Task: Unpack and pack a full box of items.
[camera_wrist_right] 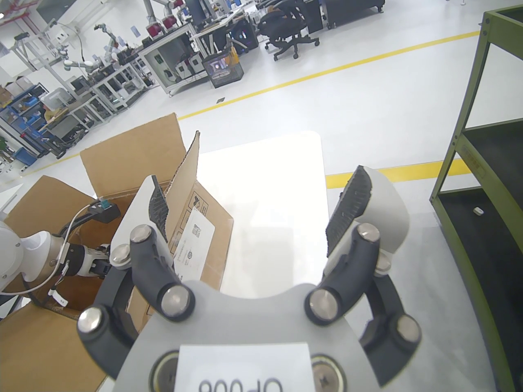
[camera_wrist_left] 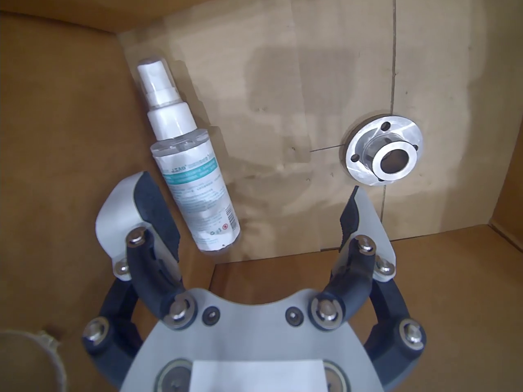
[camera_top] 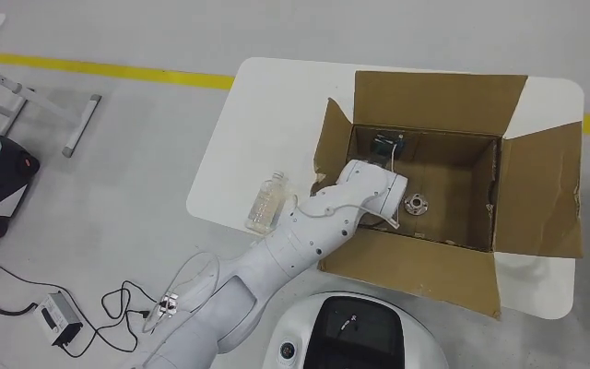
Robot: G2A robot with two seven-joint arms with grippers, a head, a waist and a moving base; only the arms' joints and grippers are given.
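An open cardboard box (camera_top: 433,120) stands on the white table (camera_top: 267,111). My left arm (camera_top: 369,184) hangs down inside the box. In the left wrist view the left gripper (camera_wrist_left: 249,189) is open and empty above the box floor. A white spray bottle (camera_wrist_left: 188,157) lies along the box wall, close beside one finger (camera_wrist_left: 157,210). A silver metal flange (camera_wrist_left: 382,154) (camera_top: 417,203) lies on the floor beyond the other finger. My right gripper (camera_wrist_right: 261,185) is open and empty, held beyond the edge of the table.
A clear plastic bottle (camera_top: 265,203) lies on the table outside the box, near its left flap. A pale curved cable (camera_wrist_left: 28,353) shows at the edge of the left wrist view. A green cart (camera_wrist_right: 482,189) stands beyond the table's end.
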